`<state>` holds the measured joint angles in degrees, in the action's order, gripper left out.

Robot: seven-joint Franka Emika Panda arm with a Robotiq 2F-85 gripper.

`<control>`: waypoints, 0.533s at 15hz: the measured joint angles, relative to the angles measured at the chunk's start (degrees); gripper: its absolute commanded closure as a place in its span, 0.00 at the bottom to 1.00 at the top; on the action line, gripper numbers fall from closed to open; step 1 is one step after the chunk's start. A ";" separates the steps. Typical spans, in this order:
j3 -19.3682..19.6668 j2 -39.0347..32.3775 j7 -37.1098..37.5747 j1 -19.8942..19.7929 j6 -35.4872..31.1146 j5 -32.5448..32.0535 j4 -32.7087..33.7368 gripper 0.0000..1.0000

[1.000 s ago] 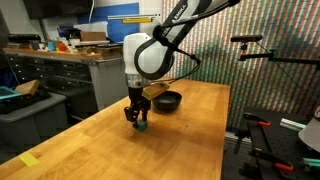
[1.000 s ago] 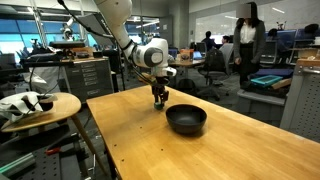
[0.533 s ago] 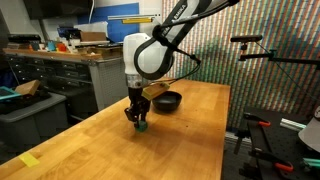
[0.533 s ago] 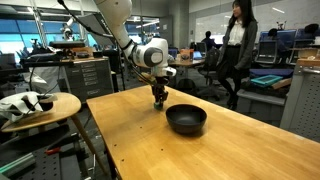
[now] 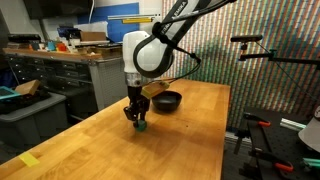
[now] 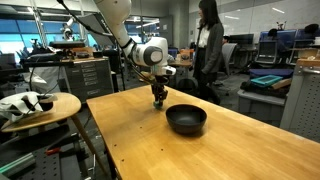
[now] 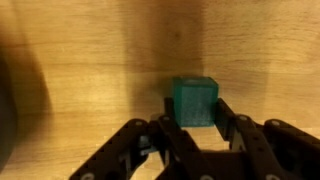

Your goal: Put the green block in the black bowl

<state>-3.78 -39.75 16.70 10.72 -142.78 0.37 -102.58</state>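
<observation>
The green block (image 7: pixel 195 102) is a small dark green cube that rests on the wooden table (image 5: pixel 180 140). In the wrist view my gripper (image 7: pixel 195 112) has one finger on each side of it, pressed against its sides. Both exterior views show the gripper (image 5: pixel 138 119) (image 6: pixel 158 99) low at the table top with the block (image 5: pixel 143 127) at its fingertips. The black bowl (image 5: pixel 168 101) (image 6: pixel 186 119) stands empty on the table a short way from the gripper.
The table edge (image 6: pixel 100 105) runs close beside the gripper. A round side table with objects (image 6: pixel 40 104) stands next to it. A person (image 6: pixel 208 45) walks in the background. Cabinets and a bench (image 5: pixel 55 65) stand beyond the table, and a camera stand (image 5: pixel 262 55) is nearby.
The arm, the block and the bowl have not moved. My gripper has closed on the block, and the person in the background has walked further along.
</observation>
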 measured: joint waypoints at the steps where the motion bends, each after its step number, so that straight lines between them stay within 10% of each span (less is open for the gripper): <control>1: 0.00 0.43 0.01 0.03 0.27 0.00 0.00 0.82; 8: 0.45 5.63 0.12 0.04 3.86 0.00 -0.02 0.82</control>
<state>-3.33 -34.12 16.82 10.76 -138.91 0.37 -102.60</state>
